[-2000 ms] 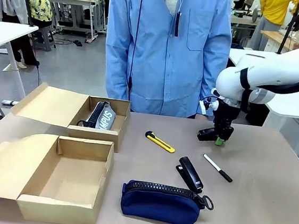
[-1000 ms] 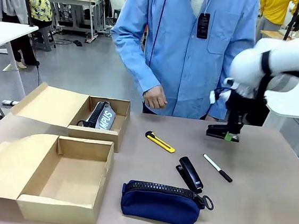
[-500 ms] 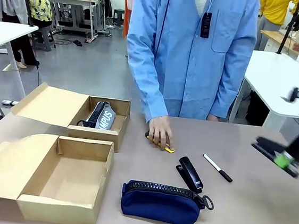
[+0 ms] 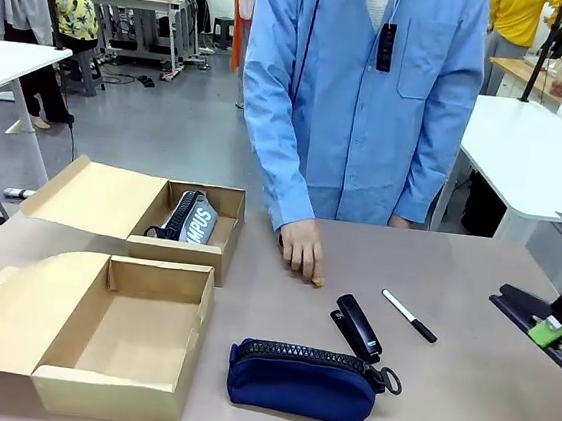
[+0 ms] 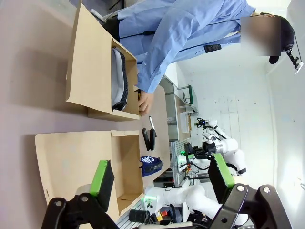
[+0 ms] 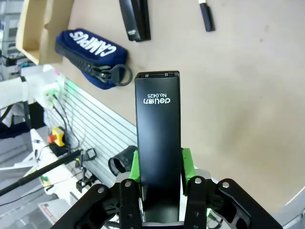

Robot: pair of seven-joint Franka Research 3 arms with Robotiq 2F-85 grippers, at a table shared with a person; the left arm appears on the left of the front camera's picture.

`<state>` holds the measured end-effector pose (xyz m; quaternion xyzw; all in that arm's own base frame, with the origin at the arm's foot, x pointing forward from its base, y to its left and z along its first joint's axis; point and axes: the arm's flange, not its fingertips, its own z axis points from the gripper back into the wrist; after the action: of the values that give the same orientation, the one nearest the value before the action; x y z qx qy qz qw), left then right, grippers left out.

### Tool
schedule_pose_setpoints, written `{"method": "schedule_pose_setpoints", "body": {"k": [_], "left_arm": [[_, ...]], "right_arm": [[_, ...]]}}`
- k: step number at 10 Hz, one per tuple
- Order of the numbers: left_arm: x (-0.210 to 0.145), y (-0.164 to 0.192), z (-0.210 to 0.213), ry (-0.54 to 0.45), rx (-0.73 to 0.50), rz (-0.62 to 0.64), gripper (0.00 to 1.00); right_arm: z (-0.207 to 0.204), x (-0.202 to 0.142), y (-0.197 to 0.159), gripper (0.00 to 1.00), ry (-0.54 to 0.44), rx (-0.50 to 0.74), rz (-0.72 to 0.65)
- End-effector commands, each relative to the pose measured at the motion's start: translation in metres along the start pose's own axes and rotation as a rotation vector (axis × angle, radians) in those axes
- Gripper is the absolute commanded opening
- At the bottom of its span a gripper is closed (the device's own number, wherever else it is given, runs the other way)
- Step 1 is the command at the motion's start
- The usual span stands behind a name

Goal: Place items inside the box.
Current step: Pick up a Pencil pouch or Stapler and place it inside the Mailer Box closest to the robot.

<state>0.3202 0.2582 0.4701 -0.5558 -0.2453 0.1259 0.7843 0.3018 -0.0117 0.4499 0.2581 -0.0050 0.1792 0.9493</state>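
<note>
The box (image 4: 111,395) stands open at the table's front left, its lid flap laid out to the left. A navy pouch (image 4: 298,380), a black stapler (image 4: 357,327) and a marker pen (image 4: 409,315) lie on the table. The person's hand (image 4: 301,247) covers the utility knife, leaving just its yellow tip (image 4: 318,282) in sight. My right gripper (image 4: 556,332) hangs at the table's right edge, shut on a second black stapler (image 6: 158,129), far from the box. The left gripper (image 5: 161,174) is open and holds nothing, with the box (image 5: 81,162) ahead of it.
A smaller cardboard box (image 4: 221,226) stands open behind the box, with a dark pouch (image 4: 192,219) in it. The person in a blue shirt (image 4: 363,99) stands at the far edge. Bare tabletop (image 4: 461,410) spreads at the front right.
My right gripper has swung right and up to the table's right edge, carrying the black stapler. The person's hand has come down onto the utility knife and now hides most of it.
</note>
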Motion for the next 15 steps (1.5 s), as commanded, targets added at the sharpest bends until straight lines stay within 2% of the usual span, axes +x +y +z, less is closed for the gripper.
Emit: {"method": "schedule_pose_setpoints", "body": {"k": [1,2,3,5,7,8,9,10,11,12,14,15], "left_arm": [[-0.001,-0.002,0.0,-0.001,-0.017,-0.022,1.0],[-0.001,-0.002,0.0,-0.001,-0.017,-0.022,1.0],[-0.001,-0.002,0.0,-0.001,-0.017,-0.022,1.0],[-0.001,-0.002,0.0,-0.001,-0.017,-0.022,1.0],[-0.001,-0.002,0.0,-0.001,-0.017,-0.022,1.0],[-0.001,-0.002,0.0,-0.001,-0.017,-0.022,1.0],[-0.001,-0.002,0.0,-0.001,-0.017,-0.022,1.0],[-0.001,-0.002,0.0,-0.001,-0.017,-0.022,1.0],[-0.001,-0.002,0.0,-0.001,-0.017,-0.022,1.0],[-0.001,-0.002,0.0,-0.001,-0.017,-0.022,1.0],[-0.001,-0.002,0.0,-0.001,-0.017,-0.022,1.0],[-0.001,-0.002,0.0,-0.001,-0.017,-0.022,1.0]], "right_arm": [[0.001,-0.002,-0.004,0.37,-0.004,0.001,-0.017],[-0.022,0.026,0.01,0.37,-0.004,0.081,0.004],[-0.042,0.053,0.05,0.37,-0.02,0.136,0.005],[-0.087,0.079,0.155,0.37,-0.009,0.105,-0.09],[-0.135,0.085,0.237,0.37,-0.047,0.055,-0.065],[-0.159,0.092,0.271,0.37,-0.097,0.086,-0.037],[-0.188,0.101,0.302,0.37,-0.291,0.035,-0.048],[-0.207,0.096,0.324,0.37,-0.344,0.055,0.017],[-0.209,0.09,0.322,0.37,-0.298,-0.015,0.221],[-0.179,0.078,0.322,0.37,-0.236,0.076,0.001],[-0.179,0.078,0.322,0.37,-0.236,0.076,0.001],[-0.194,0.082,0.328,0.37,-0.263,0.053,0.057]]}}
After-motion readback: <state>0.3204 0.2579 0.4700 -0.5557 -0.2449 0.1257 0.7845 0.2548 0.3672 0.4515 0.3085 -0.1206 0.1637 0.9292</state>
